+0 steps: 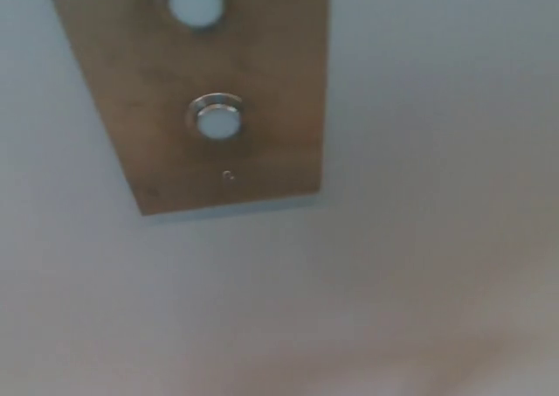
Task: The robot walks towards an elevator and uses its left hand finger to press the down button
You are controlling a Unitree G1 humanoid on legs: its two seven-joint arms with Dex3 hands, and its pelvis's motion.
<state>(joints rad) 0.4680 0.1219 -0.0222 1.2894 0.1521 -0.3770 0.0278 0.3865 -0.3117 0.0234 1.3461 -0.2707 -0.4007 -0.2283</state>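
A brown metal button panel (271, 90) is fixed to a pale wall, at the top of the head view left of centre. It carries two round silvery buttons: the lower button (217, 119) sits near the panel's bottom, the upper button (195, 0) is cut by the picture's top edge. A small screw or keyhole (228, 176) lies below the lower button. Neither hand shows anywhere in the view. The picture is blurred.
The pale wall (419, 265) fills everything around and below the panel. A faint pinkish smear crosses the bottom right of the wall.
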